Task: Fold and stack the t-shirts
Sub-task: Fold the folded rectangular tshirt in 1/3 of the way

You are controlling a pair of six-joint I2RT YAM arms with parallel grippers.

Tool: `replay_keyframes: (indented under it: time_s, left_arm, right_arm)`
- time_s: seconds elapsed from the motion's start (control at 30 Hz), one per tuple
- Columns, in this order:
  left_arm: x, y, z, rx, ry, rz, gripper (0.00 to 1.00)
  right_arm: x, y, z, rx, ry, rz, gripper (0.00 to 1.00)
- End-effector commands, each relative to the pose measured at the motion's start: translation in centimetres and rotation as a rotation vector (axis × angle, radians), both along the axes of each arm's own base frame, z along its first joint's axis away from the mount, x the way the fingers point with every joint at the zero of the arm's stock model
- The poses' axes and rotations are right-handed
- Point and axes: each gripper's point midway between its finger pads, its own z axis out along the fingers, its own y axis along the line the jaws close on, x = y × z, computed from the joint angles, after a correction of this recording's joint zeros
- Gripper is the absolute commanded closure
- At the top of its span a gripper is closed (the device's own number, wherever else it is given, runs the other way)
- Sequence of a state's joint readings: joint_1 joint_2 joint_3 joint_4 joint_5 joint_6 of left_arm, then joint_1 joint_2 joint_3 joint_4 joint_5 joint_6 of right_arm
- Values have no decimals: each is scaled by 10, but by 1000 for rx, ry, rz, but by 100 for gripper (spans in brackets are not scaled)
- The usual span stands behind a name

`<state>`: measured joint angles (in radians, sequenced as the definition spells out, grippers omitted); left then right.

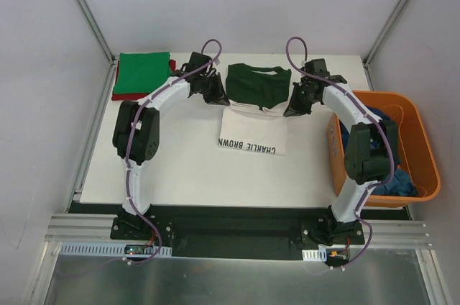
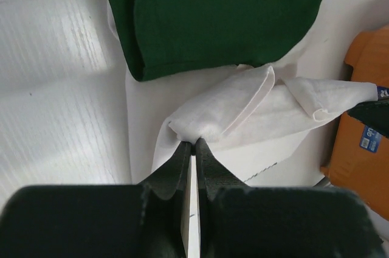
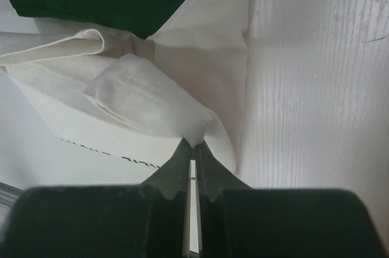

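A white t-shirt (image 1: 251, 136) with dark green sleeves (image 1: 257, 85) and a black "CHARLIE BROWN" print lies at the table's middle back. My left gripper (image 1: 215, 96) pinches its left side, shut on a fold of white cloth (image 2: 194, 127). On the right side my right gripper (image 1: 295, 107) is shut on a white fold (image 3: 196, 130). Between them the white cloth (image 2: 273, 97) is bunched up below the green part (image 2: 213, 14). A folded bright green t-shirt (image 1: 141, 75) rests on a red one (image 1: 172, 65) at the back left.
An orange plastic tub (image 1: 419, 148) holding blue cloth (image 1: 399, 183) stands at the table's right edge, close to the right arm. Its corner (image 2: 364, 148) shows in the left wrist view. Grey walls and metal posts enclose the table.
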<state>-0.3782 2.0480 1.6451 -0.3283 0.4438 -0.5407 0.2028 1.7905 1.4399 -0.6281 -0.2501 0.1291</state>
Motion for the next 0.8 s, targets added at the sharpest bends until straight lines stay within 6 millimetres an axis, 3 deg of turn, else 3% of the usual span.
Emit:
replay_keyframes:
  time_s: [0.0,0.27,0.37,0.4,0.43,0.5,0.57,0.63,0.67,0.7,0.73,0.77]
  left_arm:
    - [21,1,4,-14,-60,-54,100]
    - [32,-2,-24,-7,-28,-70,100]
    - [35,-1,-29,-2,-23,-63,83]
    - [35,-2,-26,-13,-26,-69,72]
    - [35,-4,-20,-22,-32,-75,67]
    - [34,-6,-11,-35,-47,-86,42]
    - [32,-4,2,-36,-75,-86,27]
    - [29,-2,19,-40,-106,-88,1]
    - [23,0,16,-35,-96,-90,1]
    - [19,1,20,-35,-97,-89,1]
    - [15,5,32,-34,-118,-78,1]
    - [4,9,24,-21,-90,-74,1]
  right_arm:
    - [25,3,9,34,-45,10,99]
    - [43,-3,-28,-7,13,-11,99]
    - [53,-5,-36,-14,20,-21,91]
    - [56,-4,-35,-7,19,-19,87]
    - [59,0,-29,12,7,-12,77]
    - [61,2,-17,32,-20,-2,68]
    - [56,4,-10,39,-29,7,53]
    - [50,2,5,42,-60,8,38]
    - [41,1,1,37,-46,15,31]
    - [34,-1,11,40,-67,15,25]
    - [29,0,13,42,-72,21,12]
    - [15,-1,3,39,-39,24,3]
